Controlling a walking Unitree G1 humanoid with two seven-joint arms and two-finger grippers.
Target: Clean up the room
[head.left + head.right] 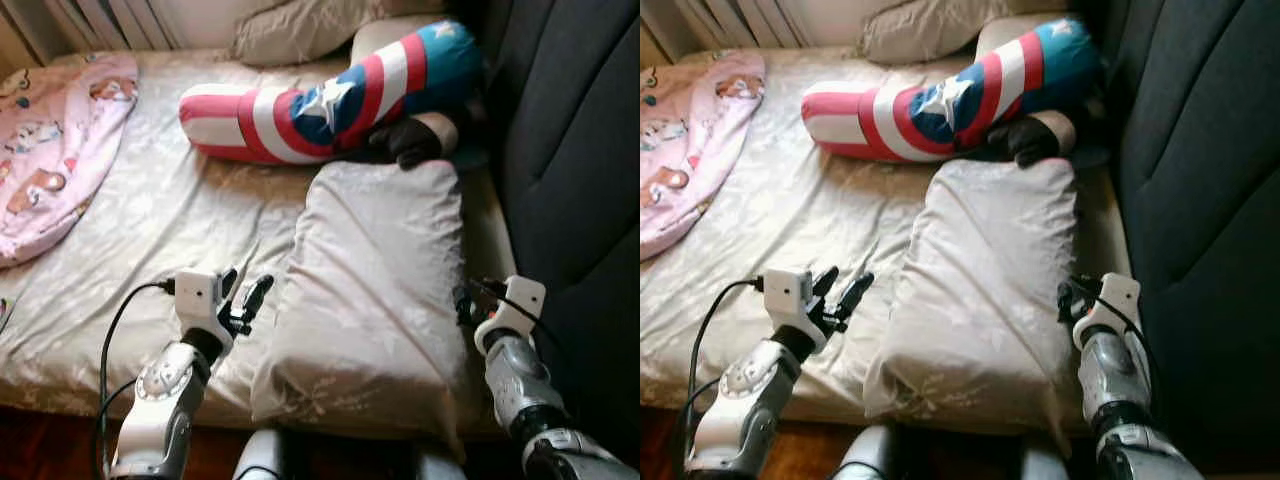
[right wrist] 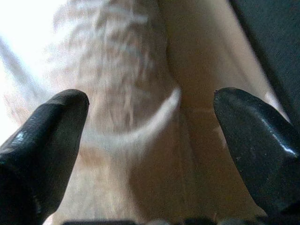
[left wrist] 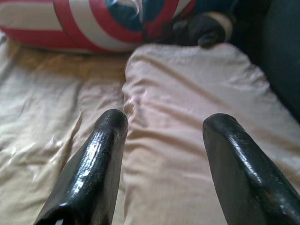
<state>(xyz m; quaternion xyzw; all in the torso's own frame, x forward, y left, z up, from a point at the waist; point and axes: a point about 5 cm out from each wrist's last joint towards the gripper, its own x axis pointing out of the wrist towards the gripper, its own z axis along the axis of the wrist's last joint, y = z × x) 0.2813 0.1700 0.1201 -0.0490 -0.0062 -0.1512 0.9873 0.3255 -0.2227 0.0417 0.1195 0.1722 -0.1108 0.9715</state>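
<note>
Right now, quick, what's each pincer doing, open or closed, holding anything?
Left pincer: open, empty, at the left edge of the beige pillow.
Right pincer: open, empty, at the pillow's right edge.

Soft daylight, seemingly from upper left; wrist views blurred, overexposed

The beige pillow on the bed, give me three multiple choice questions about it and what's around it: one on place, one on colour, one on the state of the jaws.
1. The beige pillow lies
A. between both grippers
B. on the floor
C. on the pink blanket

2. The bolster cushion is
A. green
B. red, white and blue
C. black

3. The left gripper jaws are
A. open
B. shut on the pillow
C. shut on the sheet

A: the right gripper flanks its other edge. B: stars and stripes. A: the left wrist view shows a gap.
</note>
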